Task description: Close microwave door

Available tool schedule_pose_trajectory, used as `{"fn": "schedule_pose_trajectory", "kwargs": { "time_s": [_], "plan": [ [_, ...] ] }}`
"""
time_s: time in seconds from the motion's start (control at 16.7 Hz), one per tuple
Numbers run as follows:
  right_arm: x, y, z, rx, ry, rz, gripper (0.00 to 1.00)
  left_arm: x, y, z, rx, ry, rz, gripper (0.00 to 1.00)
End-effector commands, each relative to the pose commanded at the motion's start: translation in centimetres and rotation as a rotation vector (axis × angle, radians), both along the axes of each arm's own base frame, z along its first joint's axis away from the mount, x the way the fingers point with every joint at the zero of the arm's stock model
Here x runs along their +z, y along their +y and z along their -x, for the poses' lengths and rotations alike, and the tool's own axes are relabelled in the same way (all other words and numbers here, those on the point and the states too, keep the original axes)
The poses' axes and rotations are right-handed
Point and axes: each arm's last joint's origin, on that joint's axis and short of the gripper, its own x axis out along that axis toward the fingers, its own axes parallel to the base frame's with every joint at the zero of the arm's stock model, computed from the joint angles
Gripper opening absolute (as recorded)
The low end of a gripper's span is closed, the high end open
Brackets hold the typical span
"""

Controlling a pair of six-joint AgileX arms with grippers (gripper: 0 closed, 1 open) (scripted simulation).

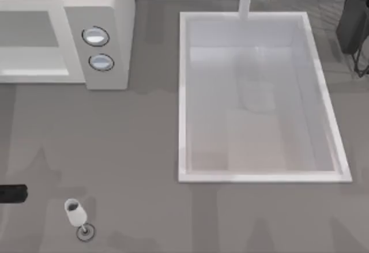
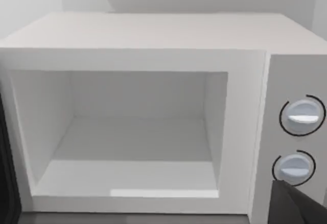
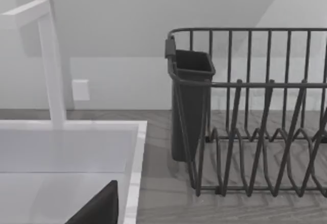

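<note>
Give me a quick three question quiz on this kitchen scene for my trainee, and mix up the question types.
1. True or false: the microwave has its cavity open to view.
2. Fill in: the microwave's side panel bears ___ round dials.
3. Where is the wine glass? A: in the sink. B: on the table, at its left side. C: in the dish rack.

Key: 1 true; 2 two; 3 B.
</note>
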Motion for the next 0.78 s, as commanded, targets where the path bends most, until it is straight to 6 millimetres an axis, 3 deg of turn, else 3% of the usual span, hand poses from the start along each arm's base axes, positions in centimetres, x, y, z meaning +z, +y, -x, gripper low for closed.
{"fn": "schedule_pose_trajectory", "kwargs": {
  "time_s": [0.78],
  "plan": [
    [0.0,0.0,0.0,0.0,0.0,0.0,1.0,0.7,-1.5,-1.0,0.0,-0.001,0.001,0.0]
  ]
}}
